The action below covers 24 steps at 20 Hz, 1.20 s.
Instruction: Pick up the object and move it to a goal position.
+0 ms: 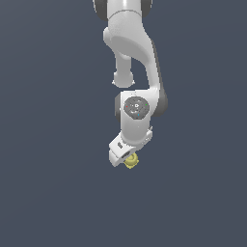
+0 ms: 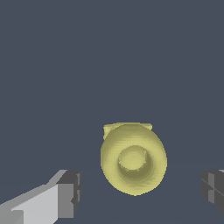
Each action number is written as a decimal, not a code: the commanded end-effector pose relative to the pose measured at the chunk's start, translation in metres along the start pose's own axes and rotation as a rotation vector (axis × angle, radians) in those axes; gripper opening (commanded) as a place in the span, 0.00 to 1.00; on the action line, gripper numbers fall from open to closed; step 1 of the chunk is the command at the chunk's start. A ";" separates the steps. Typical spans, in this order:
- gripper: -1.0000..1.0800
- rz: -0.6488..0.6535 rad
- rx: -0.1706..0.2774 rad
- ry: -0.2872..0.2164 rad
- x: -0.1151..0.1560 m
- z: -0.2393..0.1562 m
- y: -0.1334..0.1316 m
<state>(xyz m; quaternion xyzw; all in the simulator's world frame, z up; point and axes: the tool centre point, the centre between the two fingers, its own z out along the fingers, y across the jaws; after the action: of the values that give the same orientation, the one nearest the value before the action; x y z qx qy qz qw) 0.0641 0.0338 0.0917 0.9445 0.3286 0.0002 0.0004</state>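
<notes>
Arm: the white Panda arm (image 1: 137,58) comes down from the upper centre of the exterior view and ends a little below the middle of the frame.
Gripper: the gripper (image 1: 126,155) sits at the arm's lower end, tilted, with its tip toward the lower part of the frame.
Object: the small pale-yellow object (image 1: 131,160) shows at the gripper's tip, just below centre in the exterior view; whether it touches the gripper cannot be told there.
Object in wrist view: the object (image 2: 133,162) is a rounded knob with a ringed, dished face turned to the camera, and it sits between the fingers.
Fingers: one grey pad (image 2: 70,194) and the other (image 2: 213,189) stand wide apart, each with clear background between it and the object.
Hold: the jaws are spread wide and grasp nothing.
Ground: plain dark blue-grey surface (image 1: 48,193) all round.
</notes>
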 end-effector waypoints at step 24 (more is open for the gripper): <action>0.00 -0.018 0.001 0.000 0.001 0.052 0.000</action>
<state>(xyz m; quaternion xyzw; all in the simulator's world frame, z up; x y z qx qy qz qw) 0.0648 0.0341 0.0393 0.9414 0.3372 -0.0004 -0.0001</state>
